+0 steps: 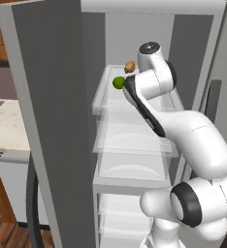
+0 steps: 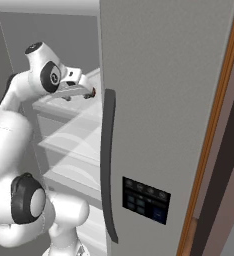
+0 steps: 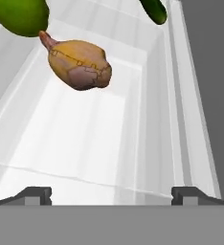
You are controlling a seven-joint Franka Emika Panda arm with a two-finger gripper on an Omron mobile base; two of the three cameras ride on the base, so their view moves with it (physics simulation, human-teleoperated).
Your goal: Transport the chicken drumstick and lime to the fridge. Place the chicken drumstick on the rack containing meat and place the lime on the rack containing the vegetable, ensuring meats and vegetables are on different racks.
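Note:
The fridge (image 1: 52, 97) stands open, and my arm reaches into its upper white rack (image 3: 85, 143). The golden-brown chicken drumstick (image 3: 80, 64) lies on that rack, seen also toward the back (image 1: 130, 67). Close beside its narrow tip is the bright-green lime (image 3: 20, 16), near the rack's front left edge (image 1: 118, 83). My gripper (image 3: 112, 194) is open, its fingertips spread wide with nothing between them, and it is held back from the drumstick. From the right base the gripper (image 2: 80, 94) hangs just above the rack.
A dark green vegetable (image 3: 154, 9) lies at the far end of the same rack. Translucent lower racks (image 1: 130, 164) sit below. The right fridge door (image 2: 159, 100), with its long handle (image 2: 107, 165) and dispenser panel (image 2: 144, 200), stands close on the right. A light counter (image 1: 4, 123) is at left.

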